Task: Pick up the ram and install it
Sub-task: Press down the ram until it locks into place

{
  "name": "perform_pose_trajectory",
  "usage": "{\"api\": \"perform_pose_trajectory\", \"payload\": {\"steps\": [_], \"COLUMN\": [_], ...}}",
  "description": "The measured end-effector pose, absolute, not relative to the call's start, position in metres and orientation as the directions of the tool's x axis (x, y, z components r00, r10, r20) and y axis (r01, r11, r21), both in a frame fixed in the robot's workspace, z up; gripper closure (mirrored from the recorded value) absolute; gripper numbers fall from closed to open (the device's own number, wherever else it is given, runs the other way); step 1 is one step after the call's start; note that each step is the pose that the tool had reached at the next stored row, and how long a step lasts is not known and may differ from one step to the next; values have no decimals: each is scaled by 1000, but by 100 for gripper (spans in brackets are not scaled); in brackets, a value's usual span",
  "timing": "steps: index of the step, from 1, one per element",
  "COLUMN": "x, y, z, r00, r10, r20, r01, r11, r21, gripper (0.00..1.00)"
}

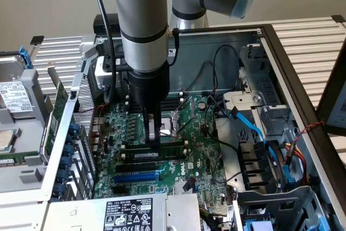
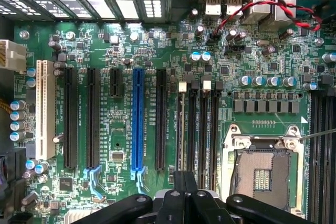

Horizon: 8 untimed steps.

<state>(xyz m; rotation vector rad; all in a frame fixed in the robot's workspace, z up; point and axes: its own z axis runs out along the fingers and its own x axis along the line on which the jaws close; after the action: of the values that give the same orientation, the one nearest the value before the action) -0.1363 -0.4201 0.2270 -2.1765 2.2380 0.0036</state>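
The tool point(image 1: 154, 147), closed and empty, presses on the ram point(image 1: 157, 154) lying lengthwise just behind the blue slot point(image 1: 136, 177)

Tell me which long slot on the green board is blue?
The blue slot stands among the long slots on the board. The slots on both sides of it are black, and one far off is white.
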Motion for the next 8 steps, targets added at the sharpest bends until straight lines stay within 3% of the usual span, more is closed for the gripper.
{"api": "perform_pose_trajectory", "payload": {"steps": [8], "x": [-136], "y": [-420], "z": [225], "r00": [-28], "r10": [-999], "r20": [-16], "r01": [-1000], "r11": [28], "r21": [-12], "gripper": [89]}}
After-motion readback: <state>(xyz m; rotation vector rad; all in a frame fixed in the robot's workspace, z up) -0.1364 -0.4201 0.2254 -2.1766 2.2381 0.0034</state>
